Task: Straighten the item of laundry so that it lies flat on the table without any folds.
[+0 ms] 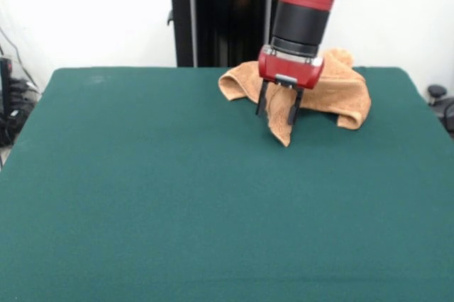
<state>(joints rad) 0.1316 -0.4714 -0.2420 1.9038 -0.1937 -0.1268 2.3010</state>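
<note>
Crumpled orange-tan towel [333, 93] on the dark green table [177, 196].

The towel is bunched into a loose, uneven heap with several rounded folds, not spread flat. It lies at the far side of the table, right of centre and short of the right edge. One rolled fold sticks out to the left, a thicker lump sits at the right end, and a narrow pointed flap reaches toward the near side, its tip on the felt. The table top is a wide, flat, dark green surface, far larger than the heap.
</note>
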